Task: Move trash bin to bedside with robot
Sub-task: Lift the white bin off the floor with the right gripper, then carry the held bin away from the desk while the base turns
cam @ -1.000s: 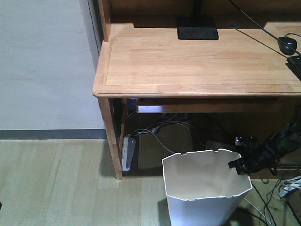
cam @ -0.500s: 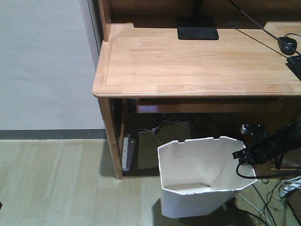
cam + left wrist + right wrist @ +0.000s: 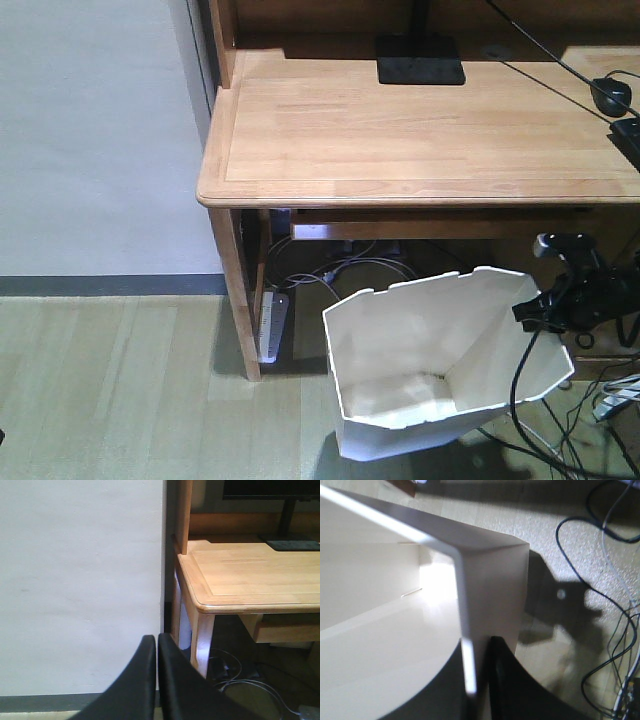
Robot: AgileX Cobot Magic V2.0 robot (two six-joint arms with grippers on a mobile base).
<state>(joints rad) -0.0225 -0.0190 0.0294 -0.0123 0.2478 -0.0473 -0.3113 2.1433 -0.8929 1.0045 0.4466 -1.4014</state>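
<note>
Trash bin [image 3: 440,340]: white, angular notched rim, cream inside. It is tilted, with the mouth turned toward the front camera and the right side of the rim raised.
Bin location: held up off the floor [image 3: 120,390] in front of the desk [image 3: 420,130], right of the desk leg [image 3: 238,300]. Its far rim reaches the shadow under the desk's front edge.
Right gripper [image 3: 540,312]: clamped on the bin's right rim. In the right wrist view [image 3: 472,652] one finger lies inside the wall and one outside, with the thin wall pinched between them.
Right arm: slim and black, reaching in from the right with a black cable hanging below it.
Left gripper [image 3: 156,647]: fingers pressed together with nothing between them, pointing toward the wall [image 3: 75,580] and the desk's left corner, well apart from the bin.
Under the desk: power strip [image 3: 272,325] just beside the leg; cables [image 3: 350,270] looped behind the bin.
Desk top: black monitor base [image 3: 420,58] at the rear.
</note>
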